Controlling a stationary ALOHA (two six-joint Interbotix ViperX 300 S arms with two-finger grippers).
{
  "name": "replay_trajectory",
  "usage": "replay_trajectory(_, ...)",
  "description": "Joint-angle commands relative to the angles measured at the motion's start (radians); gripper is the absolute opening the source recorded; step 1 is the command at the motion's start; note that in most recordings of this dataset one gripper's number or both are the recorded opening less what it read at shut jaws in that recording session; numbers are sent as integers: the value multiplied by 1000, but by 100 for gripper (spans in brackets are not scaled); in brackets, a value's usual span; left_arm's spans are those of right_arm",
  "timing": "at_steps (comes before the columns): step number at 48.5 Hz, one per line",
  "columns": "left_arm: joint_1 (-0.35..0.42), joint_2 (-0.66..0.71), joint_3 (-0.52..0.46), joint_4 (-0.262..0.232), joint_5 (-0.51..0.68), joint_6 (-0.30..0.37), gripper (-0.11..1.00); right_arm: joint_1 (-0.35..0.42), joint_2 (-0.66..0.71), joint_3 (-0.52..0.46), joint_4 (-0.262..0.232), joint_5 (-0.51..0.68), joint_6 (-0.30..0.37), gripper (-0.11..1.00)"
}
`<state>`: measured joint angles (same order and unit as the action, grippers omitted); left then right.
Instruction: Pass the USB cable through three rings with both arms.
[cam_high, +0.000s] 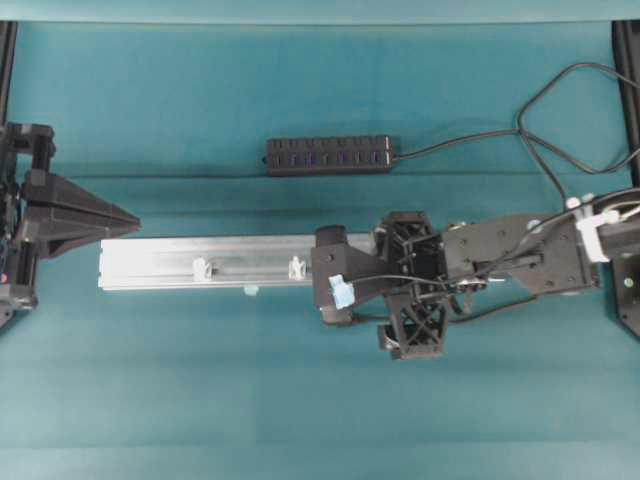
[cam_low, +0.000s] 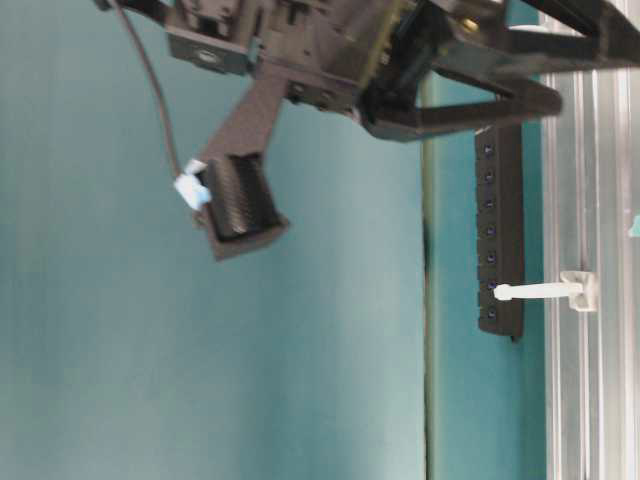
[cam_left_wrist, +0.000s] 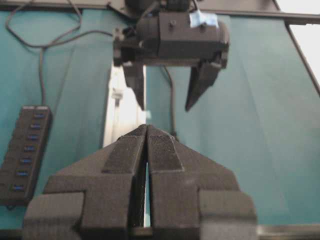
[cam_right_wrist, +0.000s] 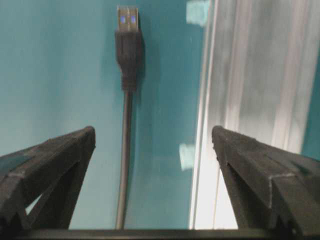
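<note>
Right gripper (cam_right_wrist: 152, 145) gapes wide over USB cable (cam_right_wrist: 125, 150), frame centre; left gripper (cam_left_wrist: 146, 150) clamped empty. Risk: jaws close crooked, plug skids aside.

The long silver aluminium rail (cam_high: 215, 262) lies across the middle of the teal-covered table (cam_high: 300, 400), with small white translucent plastic rings (cam_high: 296, 267) standing on it. The black multi-port hub (cam_high: 328, 155) lies behind the rail. The black USB cable (cam_right_wrist: 126, 135) lies on the table just beside the rail, between the right pincer's (cam_right_wrist: 152, 150) spread jaws. The left pincer (cam_high: 125, 218) sits off the rail's left end.
</note>
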<state>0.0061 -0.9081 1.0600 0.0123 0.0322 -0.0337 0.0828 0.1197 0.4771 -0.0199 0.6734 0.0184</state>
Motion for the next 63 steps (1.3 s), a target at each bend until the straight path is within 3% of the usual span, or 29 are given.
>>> replay_trajectory(1, 3, 2, -28, 2, -3, -2, 2, 9, 15, -8, -2, -31, -6, 73)
replay_trajectory(33, 3, 2, -31, 2, 21, -11, 2, 17, 129, -8, 0, -87, 5, 68)
replay_trajectory(53, 14, 2, -31, 3, 38, -11, 2, 8, 137, -3, 0, -63, 81, 66)
replay_trajectory(63, 15, 0, -31, 3, 38, -9, 2, 8, 138, 9, 0, -64, 81, 66)
